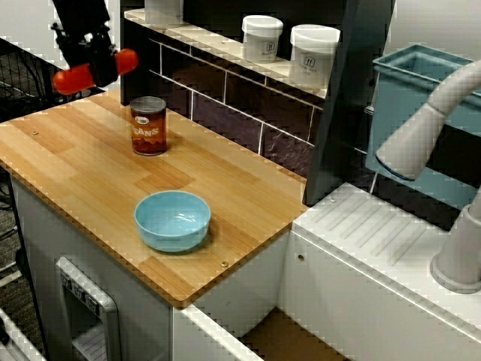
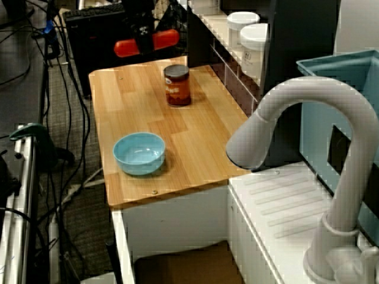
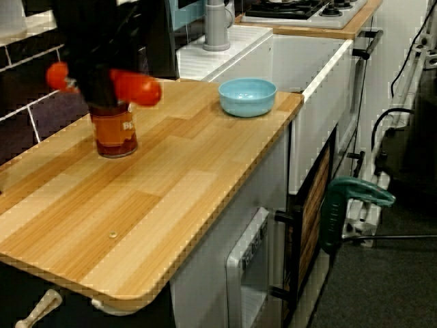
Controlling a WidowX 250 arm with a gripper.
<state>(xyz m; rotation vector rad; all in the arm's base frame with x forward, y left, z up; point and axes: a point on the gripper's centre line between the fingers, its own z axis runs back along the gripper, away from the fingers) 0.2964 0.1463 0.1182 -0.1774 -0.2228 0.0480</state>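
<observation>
End effector (image 1: 98, 69) holding a red object, near bean can (image 1: 149, 126) on bench (image 1: 75, 165) | I judge the can stiff, heavyish, slick | grip mid-body.

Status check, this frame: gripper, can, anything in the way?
Gripper holding a red object, hovering clear of the bean can. Can upright on the wooden counter, untouched. Blue bowl well apart, nothing between.
</observation>
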